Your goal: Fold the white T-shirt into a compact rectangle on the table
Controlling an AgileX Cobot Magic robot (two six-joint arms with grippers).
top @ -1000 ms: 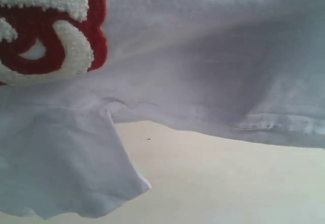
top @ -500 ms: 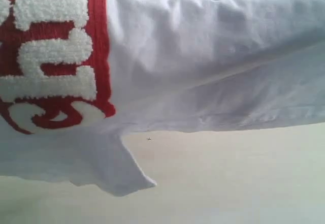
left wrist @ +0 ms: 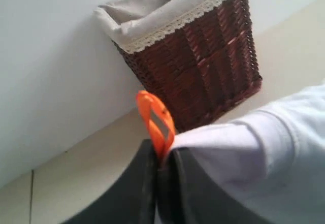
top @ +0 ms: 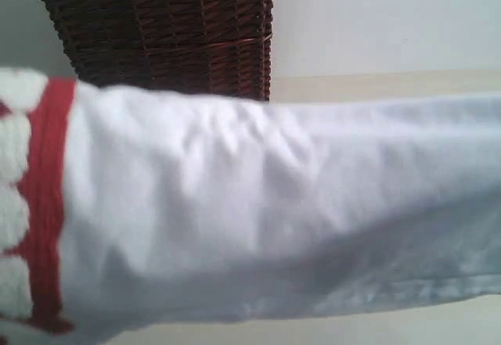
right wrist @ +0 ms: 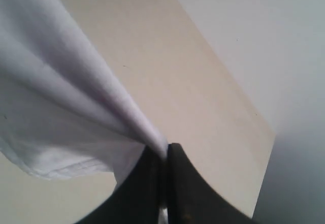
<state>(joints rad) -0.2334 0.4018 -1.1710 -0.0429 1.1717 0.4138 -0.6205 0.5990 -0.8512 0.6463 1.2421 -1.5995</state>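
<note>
**Shirt lifted mid-fold**

You had the left claw [left wrist: 161,168] clamped on the shirt [top: 258,212] with an orange loop at its fingertips and the right claw [right wrist: 163,168] pinching a bunched edge. The shirt hung over the desk [top: 376,85], with the basket [top: 172,32] at 11 o'clock. The next move likely called for laying it down evenly.

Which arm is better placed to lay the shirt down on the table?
Likely right: the right end effector pinches the white T-shirt over bare table; the left end effector holds it near the wicker basket.
</note>
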